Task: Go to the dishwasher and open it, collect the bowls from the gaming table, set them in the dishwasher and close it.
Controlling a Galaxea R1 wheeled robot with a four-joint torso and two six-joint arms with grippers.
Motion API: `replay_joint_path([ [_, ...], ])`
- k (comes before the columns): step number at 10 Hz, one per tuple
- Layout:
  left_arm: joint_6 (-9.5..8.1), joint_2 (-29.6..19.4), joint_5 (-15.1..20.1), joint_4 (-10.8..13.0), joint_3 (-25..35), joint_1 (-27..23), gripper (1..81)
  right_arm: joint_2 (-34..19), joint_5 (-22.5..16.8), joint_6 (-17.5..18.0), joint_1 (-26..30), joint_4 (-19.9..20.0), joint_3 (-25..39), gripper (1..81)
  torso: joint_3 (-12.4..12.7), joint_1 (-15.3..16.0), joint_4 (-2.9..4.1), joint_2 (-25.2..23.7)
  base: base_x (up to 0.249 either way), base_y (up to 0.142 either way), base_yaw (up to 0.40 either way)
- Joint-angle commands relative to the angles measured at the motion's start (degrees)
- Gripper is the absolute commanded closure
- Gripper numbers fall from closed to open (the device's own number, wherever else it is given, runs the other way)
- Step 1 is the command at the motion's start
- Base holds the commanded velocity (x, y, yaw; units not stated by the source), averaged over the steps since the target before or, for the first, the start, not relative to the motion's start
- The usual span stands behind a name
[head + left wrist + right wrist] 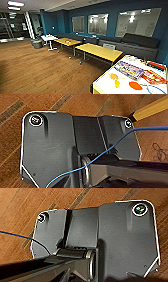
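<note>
The gaming table (107,85), long and white-topped, stands close at the lower right of the head view. On it lie a colourful red-blue-yellow game spread (130,70), a flat orange round piece (135,85), a paler orange piece (113,76) and a small yellow item (117,83). I cannot make out any bowl for certain. The dishwasher is out of view. Both wrist views look down past the robot's dark plate onto wooden floor; the left wrist view also catches a yellow edge (150,110).
Two yellow-topped tables (100,51) (67,41) stand in a row ahead, with a dark sofa (135,43) along the teal wall behind them. A small white table (49,38) and a grey pouf (37,44) sit farther back. Open wooden floor (37,70) spreads to the left.
</note>
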Motion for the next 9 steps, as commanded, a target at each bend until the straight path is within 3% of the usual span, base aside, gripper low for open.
replay_joint_path([
  [1, -0.11, 0.2, 2.9, 0.3, 0.4, -2.7, 1.0, 0.3, -2.9, 0.0, 2.7, -0.1, 0.3, 1.0, 0.0, 0.0, 0.0, 0.0, 0.0, 0.0, -0.341],
  [9, -0.11, 0.3, 2.9, 0.3, 0.2, -2.7, 1.0, 0.4, -2.9, 0.0, 2.8, -0.1, 0.3, 1.0, 0.0, 0.0, 0.0, 0.0, 0.0, 0.0, -0.341],
])
